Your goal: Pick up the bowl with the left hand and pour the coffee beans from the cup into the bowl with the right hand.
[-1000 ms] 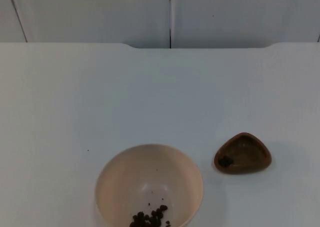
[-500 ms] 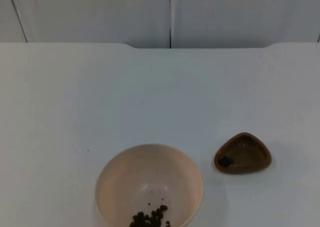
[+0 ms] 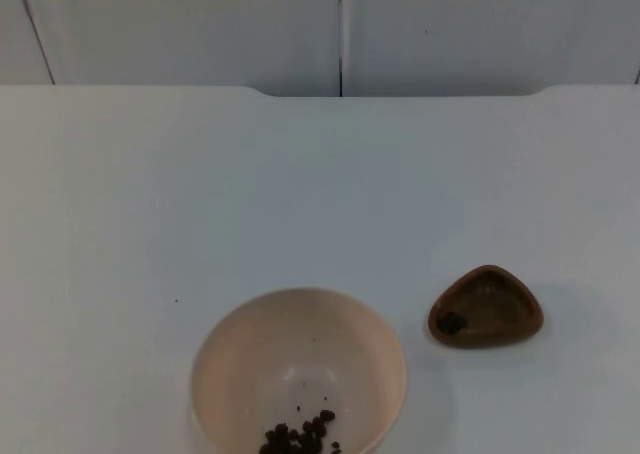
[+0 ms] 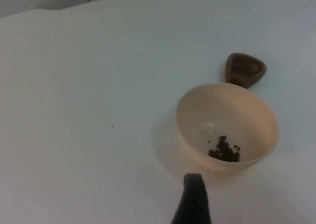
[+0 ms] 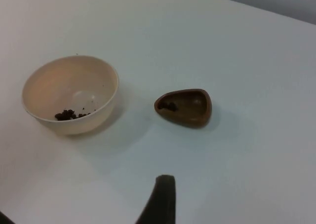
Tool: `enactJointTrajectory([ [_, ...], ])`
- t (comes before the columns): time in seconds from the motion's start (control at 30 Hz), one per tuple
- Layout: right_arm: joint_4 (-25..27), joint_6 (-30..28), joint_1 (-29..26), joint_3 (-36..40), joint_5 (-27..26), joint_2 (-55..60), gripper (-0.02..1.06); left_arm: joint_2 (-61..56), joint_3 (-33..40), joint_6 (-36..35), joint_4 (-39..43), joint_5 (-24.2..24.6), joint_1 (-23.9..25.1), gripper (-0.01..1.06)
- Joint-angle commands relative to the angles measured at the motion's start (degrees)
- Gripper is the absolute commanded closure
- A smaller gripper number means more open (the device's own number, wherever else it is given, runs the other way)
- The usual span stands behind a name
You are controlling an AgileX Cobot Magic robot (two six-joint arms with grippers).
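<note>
The bowl [image 3: 298, 372] is cut off by the lower edge of the top view, so its near rim is out of frame. The beans [image 3: 301, 435] inside it are partly cut off there too. The dark bit in the cup [image 3: 486, 307] is too small to identify.

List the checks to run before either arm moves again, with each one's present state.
1. Bowl upright on the table: ok.
2. Coffee beans in the bowl: ok, a small pile.
3. Cup emptied: not ok, something dark, perhaps a bean or two, is left inside.
4. Cup apart from the bowl: ok, a gap of bare table between them.
5. Left gripper clear of the bowl: ok, it is above the table beside it.
6. Right gripper holding the cup: not ok, the cup sits free.
</note>
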Motion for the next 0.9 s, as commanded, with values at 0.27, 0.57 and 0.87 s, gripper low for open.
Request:
enactJointTrajectory([
  [0.27,-1.21,1.31,0.03,0.04,-0.08,-0.22,0.29,-0.24,0.33,-0.24,0.46,0.53,0.04,0.41],
  [0.57,-1.21,1.31,0.03,0.04,-0.08,-0.22,0.29,-0.24,0.55,3.86,-2.65,0.3,0.04,0.21],
  [0.87,-1.07,0.97,0.03,0.04,-0.08,-0.22,0.29,-0.24,0.55,3.86,-2.75,0.3,0.04,0.0],
])
